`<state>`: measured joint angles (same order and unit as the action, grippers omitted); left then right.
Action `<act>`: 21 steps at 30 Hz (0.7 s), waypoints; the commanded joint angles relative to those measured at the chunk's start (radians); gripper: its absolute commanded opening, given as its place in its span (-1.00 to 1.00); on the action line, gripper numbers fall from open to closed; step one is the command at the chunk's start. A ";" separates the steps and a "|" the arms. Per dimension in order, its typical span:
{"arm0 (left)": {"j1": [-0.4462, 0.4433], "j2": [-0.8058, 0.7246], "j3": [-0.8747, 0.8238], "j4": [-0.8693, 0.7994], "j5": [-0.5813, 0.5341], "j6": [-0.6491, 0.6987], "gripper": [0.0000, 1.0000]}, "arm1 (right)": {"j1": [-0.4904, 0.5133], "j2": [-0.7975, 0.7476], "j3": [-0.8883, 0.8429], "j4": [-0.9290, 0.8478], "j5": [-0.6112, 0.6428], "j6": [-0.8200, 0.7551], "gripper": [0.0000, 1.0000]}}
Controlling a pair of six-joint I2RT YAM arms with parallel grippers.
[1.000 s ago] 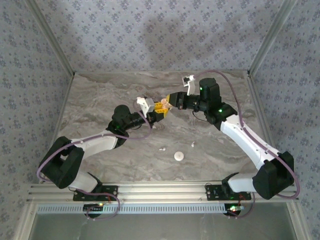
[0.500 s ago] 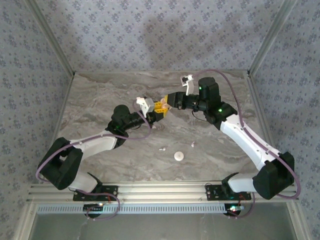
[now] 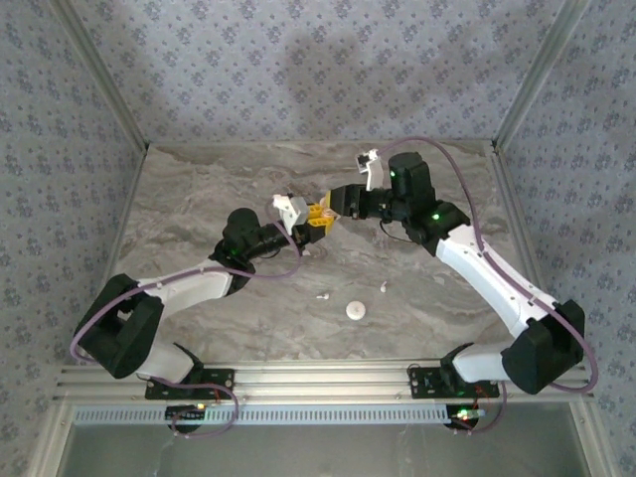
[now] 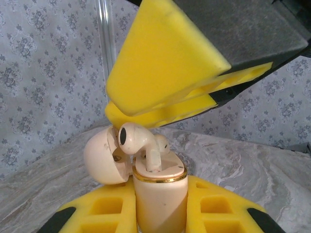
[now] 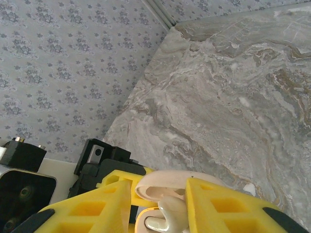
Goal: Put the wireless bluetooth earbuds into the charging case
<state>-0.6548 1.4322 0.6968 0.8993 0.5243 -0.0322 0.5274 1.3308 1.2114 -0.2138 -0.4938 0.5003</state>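
One charging case (image 4: 160, 204), two earbuds (image 4: 138, 141) (image 4: 162, 143), four loose white pieces (image 3: 356, 310) (image 3: 323, 295) (image 3: 384, 288)

The grey-veined marble tabletop (image 3: 199, 189) carries three small white things near its front middle; a tiny earbud piece (image 3: 322, 295) on the left; a round white disc (image 3: 356, 310) near it; another tiny white piece (image 3: 384, 288) on the right; none touching.
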 commanded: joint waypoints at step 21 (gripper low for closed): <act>-0.006 -0.048 0.003 -0.013 -0.064 0.081 -0.78 | -0.006 -0.005 -0.010 -0.100 0.056 0.017 -0.34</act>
<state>-0.6567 1.4246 0.6968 0.8688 0.4927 0.0078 0.5278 1.3361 1.2121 -0.2642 -0.4549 0.4904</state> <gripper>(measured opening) 0.213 0.329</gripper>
